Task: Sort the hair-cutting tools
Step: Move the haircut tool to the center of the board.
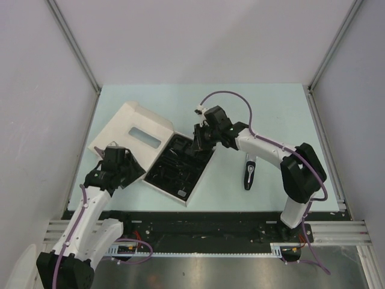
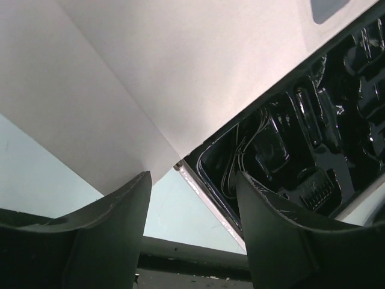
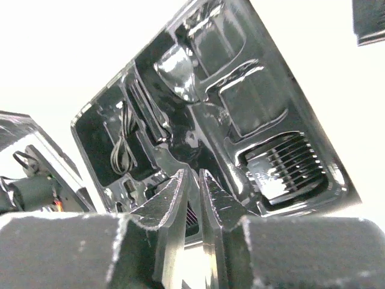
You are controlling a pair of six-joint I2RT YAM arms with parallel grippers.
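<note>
The clipper [image 1: 249,173] lies right of the box [image 1: 120,123], likely light, stiff and slick, best pinched mid-body; over that box the right gripper [image 3: 194,174] is nearly pinched together, the left gripper [image 2: 192,180] spread wide.

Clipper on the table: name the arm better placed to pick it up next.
Right. The clipper lies right of the white box, beside the right arm; the left gripper sits at the box's left edge, by its lid.
</note>
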